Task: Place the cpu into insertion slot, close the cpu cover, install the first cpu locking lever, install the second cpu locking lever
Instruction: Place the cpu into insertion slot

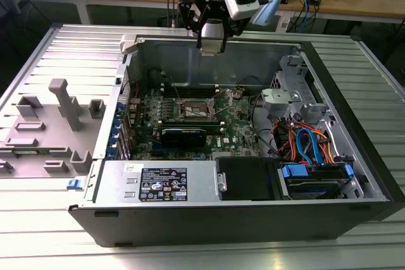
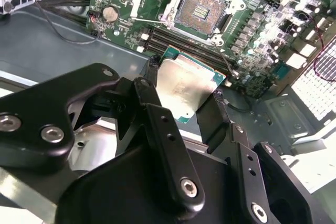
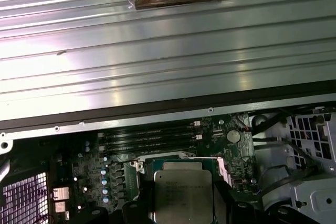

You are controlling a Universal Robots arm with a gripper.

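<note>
Silver-topped and green-edged, the cpu [image 2: 184, 90] is clamped between the black fingers [image 2: 212, 119] of the pincer [image 1: 211, 47], which hangs at the upper middle of the exterior view above the back wall of the open computer case [image 1: 253, 219]. Near that frame's centre the insertion slot [image 1: 195, 110] lies bare, so seating, closing and both latching steps all look undone. Long memory slots [image 2: 178, 40] run just beside it; a black graphics card [image 1: 183, 136] sits lower; nothing covers the insertion slot.
</note>
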